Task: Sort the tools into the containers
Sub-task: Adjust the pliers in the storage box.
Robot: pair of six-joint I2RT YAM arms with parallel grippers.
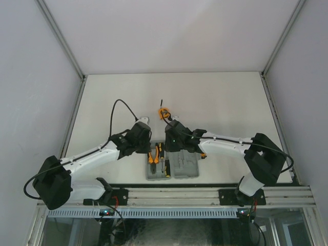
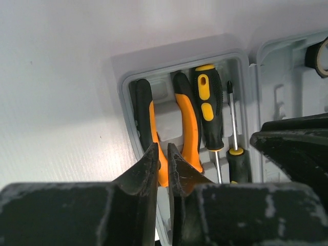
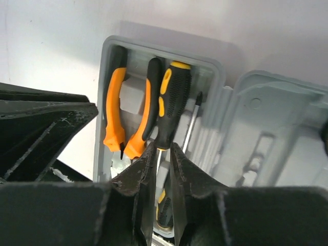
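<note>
The grey case (image 1: 186,166) lies open near the table's front edge. Its left half (image 2: 121,87) (image 3: 102,61) holds the orange-handled pliers (image 2: 190,118) (image 3: 115,102) and two black-and-orange screwdrivers, one (image 2: 207,102) (image 3: 174,100) beside the other (image 2: 239,160). My left gripper (image 2: 163,148) (image 1: 148,147) hovers over the pliers' handles, jaws almost shut, nothing between them. My right gripper (image 3: 163,145) (image 1: 169,147) hangs over the larger screwdriver's shaft, jaws a narrow gap apart, gripping nothing. The orange tape measure (image 1: 163,113) sits on the table behind the case.
The case's other half (image 3: 271,118) (image 2: 287,77) shows moulded recesses. A dark ring (image 2: 319,56) shows at its far edge. Both arms crowd over the case. Grey walls (image 1: 31,77) enclose the white table (image 1: 220,97), and a metal rail (image 1: 205,196) runs along the front.
</note>
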